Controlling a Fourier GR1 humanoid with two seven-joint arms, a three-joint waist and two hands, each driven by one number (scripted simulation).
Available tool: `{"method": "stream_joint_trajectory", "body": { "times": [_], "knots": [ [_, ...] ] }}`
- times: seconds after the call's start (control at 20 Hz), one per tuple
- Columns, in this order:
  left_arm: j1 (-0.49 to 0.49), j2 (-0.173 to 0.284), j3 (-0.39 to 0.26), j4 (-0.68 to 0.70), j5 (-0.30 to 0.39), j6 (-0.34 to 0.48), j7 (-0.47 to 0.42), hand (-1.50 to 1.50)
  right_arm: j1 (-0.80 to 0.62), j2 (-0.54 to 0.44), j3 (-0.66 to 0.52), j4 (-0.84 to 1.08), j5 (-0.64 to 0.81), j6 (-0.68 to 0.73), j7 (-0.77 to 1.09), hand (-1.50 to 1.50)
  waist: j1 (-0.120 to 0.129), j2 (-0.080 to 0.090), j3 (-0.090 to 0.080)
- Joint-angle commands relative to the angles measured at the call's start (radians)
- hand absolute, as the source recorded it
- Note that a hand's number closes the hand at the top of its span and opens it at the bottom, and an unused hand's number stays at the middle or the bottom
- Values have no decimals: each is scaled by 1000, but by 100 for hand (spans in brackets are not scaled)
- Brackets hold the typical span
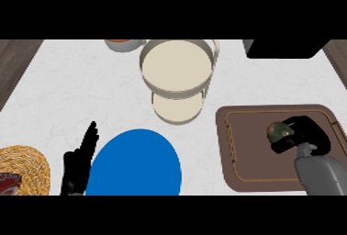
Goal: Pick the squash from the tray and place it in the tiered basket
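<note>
**Grey forearm over the tray, fingers wrapped around the squash**

Grey and lowest in the head view, the right forearm (318, 174) comes up from the bottom edge over the brown tray (234, 151). At its end the right hand (308, 135) sits above the tray's middle, black fingers curled around the squash (278, 131) — a dark green, mottled lump that shows at the hand's left side. Whether the squash rests on the tray or is lifted off it cannot be told from this angle.

On the other side, the left hand (78, 163) stands near the lower edge with its fingers straight, together and pointing up, holding nothing. It lies just beside the left rim of a blue plate (136, 165). Further left, at the corner, a woven straw mat (27, 167) shows, with something red and white at its lower edge — too little of it is in view to name.

The white counter (75, 87) spreads behind all this. Beyond the plate stands the tiered basket (180, 69), two cream round tiers, the larger one above the smaller as seen from here; both look empty. Near the far edge sits a small grey bowl (124, 44) with something orange inside, and at the far right a black block (284, 48).
</note>
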Motion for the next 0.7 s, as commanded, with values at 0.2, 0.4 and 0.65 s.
{"method": "stream_joint_trajectory", "body": {
  "times": [0.2,0.4,0.65],
  "knots": [
    [21,-8,6,-17,-15,-17,4,0,-17,2,80,129,134,-107,-139,150,3,2,1],
    [-81,-32,40,105,-14,-14,-25,0,-28,-9,135,122,184,-128,-211,150,-2,3,1],
    [-24,-7,20,11,-16,-21,15,0,-13,19,387,-17,207,5,-410,150,13,-3,0]
  ]
}}
